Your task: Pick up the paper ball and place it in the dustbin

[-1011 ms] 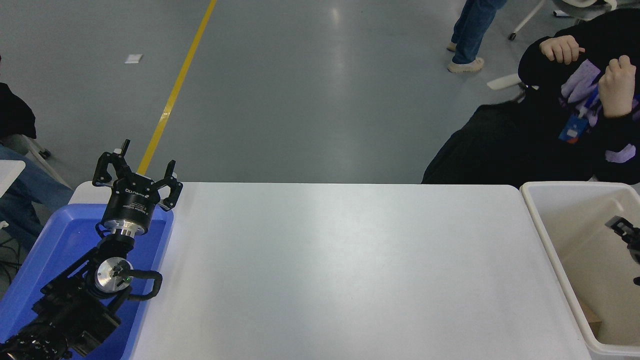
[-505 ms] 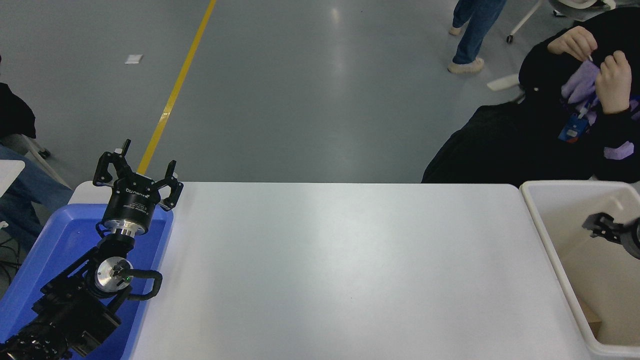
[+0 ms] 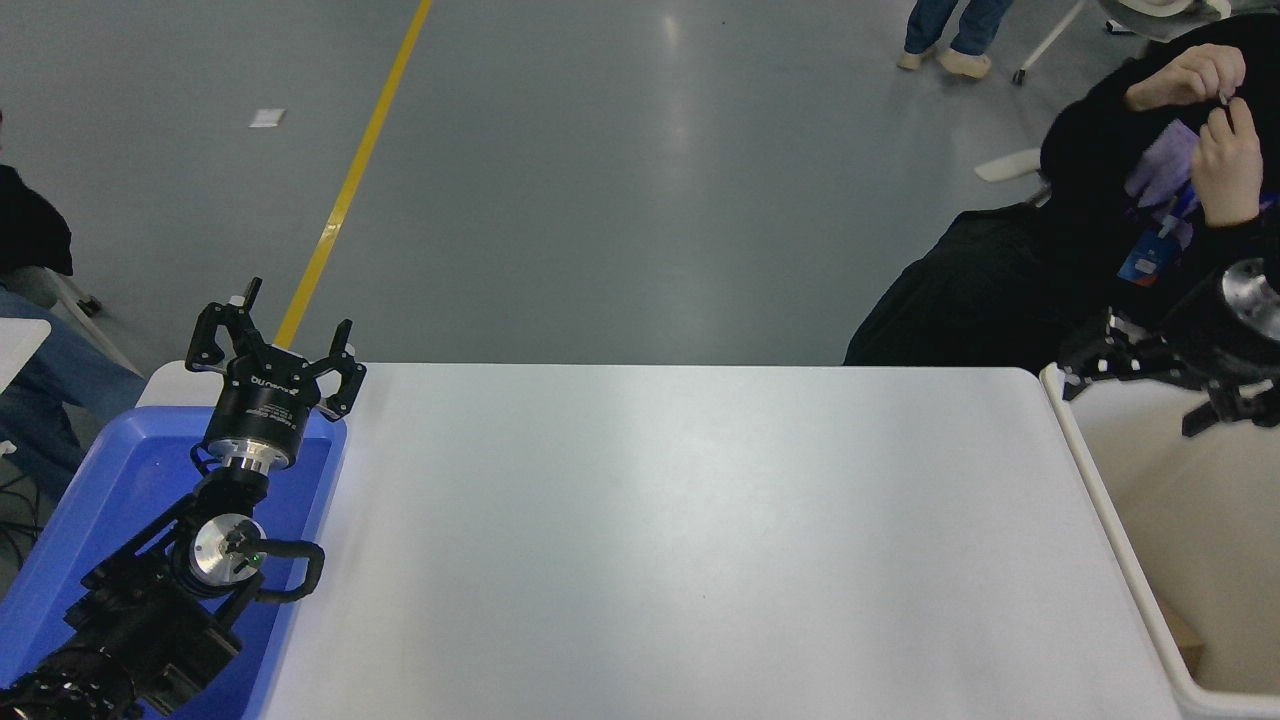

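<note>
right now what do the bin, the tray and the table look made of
Bin: off-white plastic by the look, smooth walls, thick rounded rim. Tray: blue, glossy, with rounded moulded edges, probably plastic. Table: white, smooth, softly reflecting light, maybe laminate or coated board; the picture can't settle which.

Even, bright overhead light fills the scene. The glossy grey floor point(image 3: 640, 180) carries a soft pale vertical glare streak, and the smooth white table top point(image 3: 680, 540) shows a faint sheen near its middle. Shadows are weak and diffuse. Focus is sharp throughout, with slight softness at the right edge.
</note>
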